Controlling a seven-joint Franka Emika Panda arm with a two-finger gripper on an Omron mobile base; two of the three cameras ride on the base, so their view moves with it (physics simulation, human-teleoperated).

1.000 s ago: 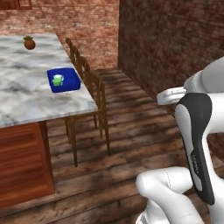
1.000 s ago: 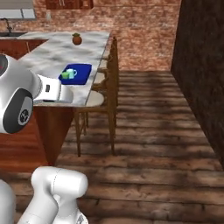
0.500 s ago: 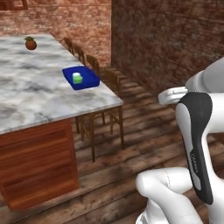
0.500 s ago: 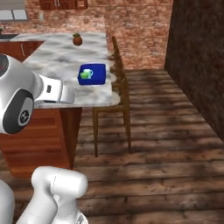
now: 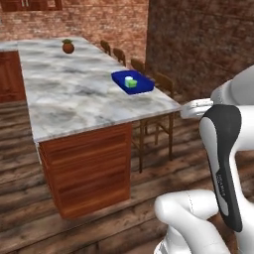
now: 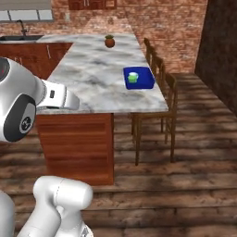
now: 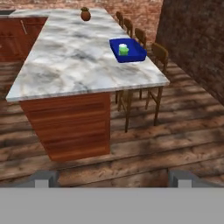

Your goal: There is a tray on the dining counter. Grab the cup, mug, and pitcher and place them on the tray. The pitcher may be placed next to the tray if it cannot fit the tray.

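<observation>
Gripper (image 7: 112, 178) spread wide, empty, held level off the dining counter (image 7: 83, 61), facing tray (image 7: 133, 56) and cup (image 7: 124, 50).

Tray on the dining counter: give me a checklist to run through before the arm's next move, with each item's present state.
1. Tray lies flat on the dining counter, near the stool side: ok.
2. Cup stands upright inside the tray: ok.
3. Mug on the tray: ok, one there.
4. Pitcher on or beside the tray: not ok, none there.
5. Gripper open and holding nothing: ok.
6. Room left on the tray beside the cup: ok, blue floor shows around it.
</observation>
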